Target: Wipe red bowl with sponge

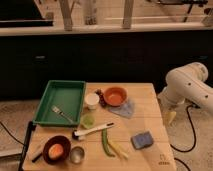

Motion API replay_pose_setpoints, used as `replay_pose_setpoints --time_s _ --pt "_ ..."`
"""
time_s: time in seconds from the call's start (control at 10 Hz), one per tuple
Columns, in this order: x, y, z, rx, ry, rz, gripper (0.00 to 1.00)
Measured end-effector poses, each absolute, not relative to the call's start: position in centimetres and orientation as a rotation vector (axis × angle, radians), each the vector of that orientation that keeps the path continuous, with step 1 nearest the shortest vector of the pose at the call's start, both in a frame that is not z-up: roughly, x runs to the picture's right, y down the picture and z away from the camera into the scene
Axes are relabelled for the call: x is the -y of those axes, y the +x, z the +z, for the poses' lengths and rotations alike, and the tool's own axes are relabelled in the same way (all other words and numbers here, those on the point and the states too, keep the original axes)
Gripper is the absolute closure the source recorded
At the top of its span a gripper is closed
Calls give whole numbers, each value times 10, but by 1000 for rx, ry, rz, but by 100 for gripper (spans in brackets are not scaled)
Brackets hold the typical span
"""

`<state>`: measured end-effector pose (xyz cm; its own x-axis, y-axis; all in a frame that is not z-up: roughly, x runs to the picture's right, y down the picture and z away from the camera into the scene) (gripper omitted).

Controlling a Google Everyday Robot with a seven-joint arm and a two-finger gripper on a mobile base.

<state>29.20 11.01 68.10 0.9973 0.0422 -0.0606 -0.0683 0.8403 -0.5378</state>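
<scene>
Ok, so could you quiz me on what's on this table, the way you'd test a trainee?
1. True or false: the sponge lies inside the red bowl.
2. Which utensil lies in the green tray?
3. Fill in: the robot's hand hangs just off the table's ___ edge, as seen in the picture.

Key: 1. False; the sponge lies on the table, apart from the red bowl. 2. The fork. 3. Right.

Claw (171, 118) right of sponge (142, 140), beside table (147, 100)
</scene>
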Motion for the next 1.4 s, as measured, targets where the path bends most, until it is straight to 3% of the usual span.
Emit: replay_pose_setpoints --time_s 0.5,1.4 --pt "-115 291 680 -54 -574 43 20" --pt "-172 273 668 -95 -598 -142 20"
